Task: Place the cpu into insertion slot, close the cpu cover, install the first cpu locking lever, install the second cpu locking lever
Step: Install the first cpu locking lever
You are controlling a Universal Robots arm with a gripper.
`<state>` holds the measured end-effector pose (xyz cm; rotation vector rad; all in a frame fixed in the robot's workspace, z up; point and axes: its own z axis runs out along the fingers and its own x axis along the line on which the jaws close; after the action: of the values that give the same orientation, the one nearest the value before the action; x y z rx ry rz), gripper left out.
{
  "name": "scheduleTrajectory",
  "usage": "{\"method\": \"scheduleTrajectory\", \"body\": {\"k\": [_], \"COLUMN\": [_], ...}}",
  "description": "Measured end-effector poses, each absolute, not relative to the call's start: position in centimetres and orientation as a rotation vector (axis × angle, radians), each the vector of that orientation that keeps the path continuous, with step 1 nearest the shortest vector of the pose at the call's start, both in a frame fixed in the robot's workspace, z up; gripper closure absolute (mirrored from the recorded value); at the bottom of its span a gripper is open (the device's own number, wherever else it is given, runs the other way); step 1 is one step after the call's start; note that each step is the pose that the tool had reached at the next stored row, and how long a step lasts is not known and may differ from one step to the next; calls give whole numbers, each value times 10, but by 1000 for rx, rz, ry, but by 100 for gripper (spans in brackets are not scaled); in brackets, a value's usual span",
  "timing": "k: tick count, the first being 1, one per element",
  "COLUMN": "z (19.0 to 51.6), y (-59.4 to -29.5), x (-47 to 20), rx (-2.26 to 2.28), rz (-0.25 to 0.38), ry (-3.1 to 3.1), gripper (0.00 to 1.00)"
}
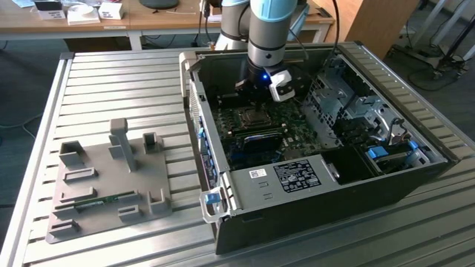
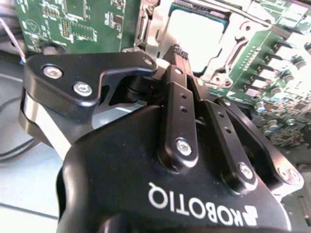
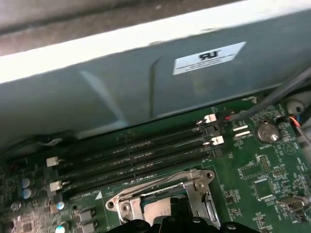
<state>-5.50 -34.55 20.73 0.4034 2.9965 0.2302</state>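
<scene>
Gripper point(image 2: 177, 51) w/ fingers pressed together, holding nothing, tips right over the chip point(image 2: 197, 34). Chip sits in socket point(image 1: 255, 117) under metal cover frame point(image 3: 160, 191), beside memory slots point(image 3: 136, 155).

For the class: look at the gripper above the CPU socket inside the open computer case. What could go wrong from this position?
1. The gripper sits right at the cpu cover, which lies over the cpu; a skewed push could scrape the frame or stress the socket.
2. The memory slots run close beside the socket, so a sideways drift may hit them.
</scene>
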Motion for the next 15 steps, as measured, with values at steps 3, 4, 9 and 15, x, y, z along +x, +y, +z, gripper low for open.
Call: {"method": "scheduleTrajectory", "body": {"k": [3,4,9,15], "z": [207,207,207,207], "y": [-346,-346,-346,-346], "x": [-55,-55,-55,-55], "rx": [356,338,250,165], "rz": [224,222,189,145], "ry": [3010,3014,3033,3049], "gripper": [89,89,89,89]}}
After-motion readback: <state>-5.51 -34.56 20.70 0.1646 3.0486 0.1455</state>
